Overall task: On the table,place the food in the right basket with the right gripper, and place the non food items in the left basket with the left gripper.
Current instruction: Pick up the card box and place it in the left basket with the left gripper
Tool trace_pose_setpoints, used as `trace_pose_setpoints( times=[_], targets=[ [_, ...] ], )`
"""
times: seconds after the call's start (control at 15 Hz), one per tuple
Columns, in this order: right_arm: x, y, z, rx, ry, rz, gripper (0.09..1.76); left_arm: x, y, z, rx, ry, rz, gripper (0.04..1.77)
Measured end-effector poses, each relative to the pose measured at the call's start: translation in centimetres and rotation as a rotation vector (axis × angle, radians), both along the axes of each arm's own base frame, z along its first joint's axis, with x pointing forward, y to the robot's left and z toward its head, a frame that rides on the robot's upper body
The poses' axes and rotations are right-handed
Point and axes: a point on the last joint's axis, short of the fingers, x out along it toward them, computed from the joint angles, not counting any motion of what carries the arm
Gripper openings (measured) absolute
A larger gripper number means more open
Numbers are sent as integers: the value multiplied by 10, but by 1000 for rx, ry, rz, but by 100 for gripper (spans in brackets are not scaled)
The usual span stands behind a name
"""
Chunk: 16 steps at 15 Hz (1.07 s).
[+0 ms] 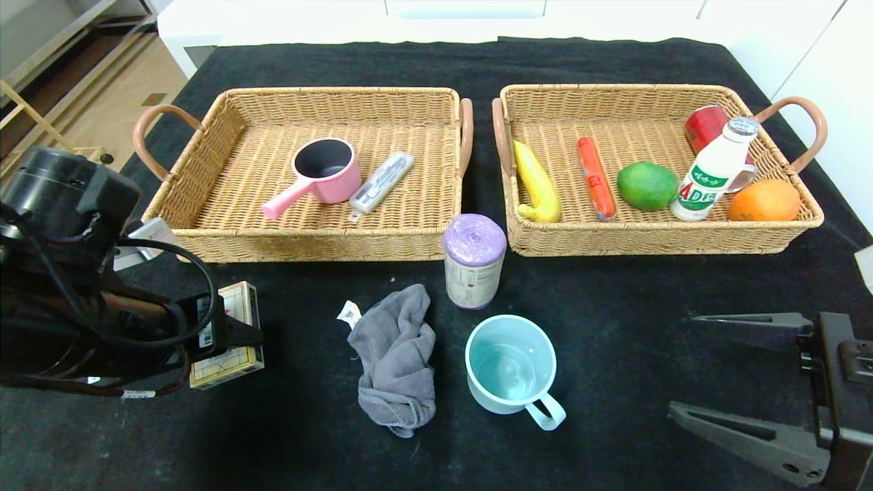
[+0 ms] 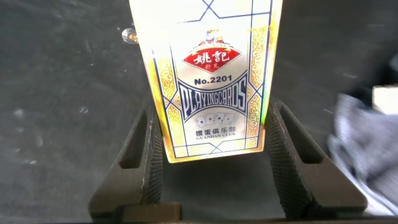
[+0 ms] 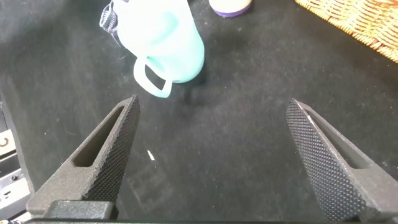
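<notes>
Glossy card box (image 2: 211,81) sits clamped in left gripper (image 2: 214,155) jaws; right gripper (image 3: 211,155) jaws gape.

The left arm reaches low over the table at the robot's near left, its left gripper (image 2: 214,158) pointing forward with both fingers (image 2: 151,163) pressed flat against the sides of a card box (image 2: 211,81). The right gripper (image 1: 733,372) hovers at the near right, jaws spread wide, holding nothing.
</notes>
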Motion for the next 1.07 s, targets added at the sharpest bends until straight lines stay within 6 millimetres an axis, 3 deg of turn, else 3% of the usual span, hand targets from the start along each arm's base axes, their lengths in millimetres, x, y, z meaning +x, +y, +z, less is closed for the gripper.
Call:
trace_pose_setpoints(
  times=[0.53, 0.87, 1.07],
  targets=[
    [-1, 0, 1, 3, -4, -1, 171, -33, -1, 50, -24, -328, -112, 102],
    [-2, -1, 2, 5, -8, -1, 171, -35, -6, 77, -27, -502, -177, 101],
    [-2, -1, 2, 4, -7, 0, 171, -23, -12, 85, -10, -576, -201, 101]
  ],
)
